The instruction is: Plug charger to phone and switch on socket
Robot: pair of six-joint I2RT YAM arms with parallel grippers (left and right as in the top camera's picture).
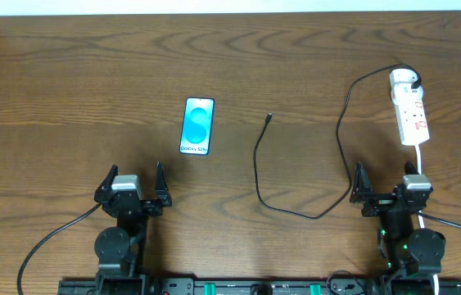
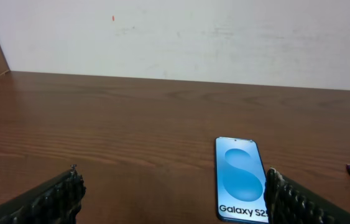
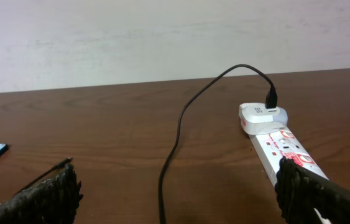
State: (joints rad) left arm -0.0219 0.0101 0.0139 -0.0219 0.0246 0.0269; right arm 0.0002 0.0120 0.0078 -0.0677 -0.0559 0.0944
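Phone: small rectangular smartphone with bright blue screen and dark edges, flat and face up on the brown wooden tabletop ahead of the left arm; dark "Galaxy S25" lettering runs along its near end.
Charger: long thin black cable loops slackly across the tabletop; its small plug tip lies free, near the phone's right side but apart from it.
Adapter: white adapter is seated in the strip's far end.
Socket: narrow white power strip with red switch marks, lengthwise ahead of the right arm, probably so that arm can press the switch.
Left gripper: spread wide, holding nothing, short of the phone.
Right gripper: spread wide, empty, near the strip's near end.
Progress: tip not yet in the phone; the switch position is too small to tell.
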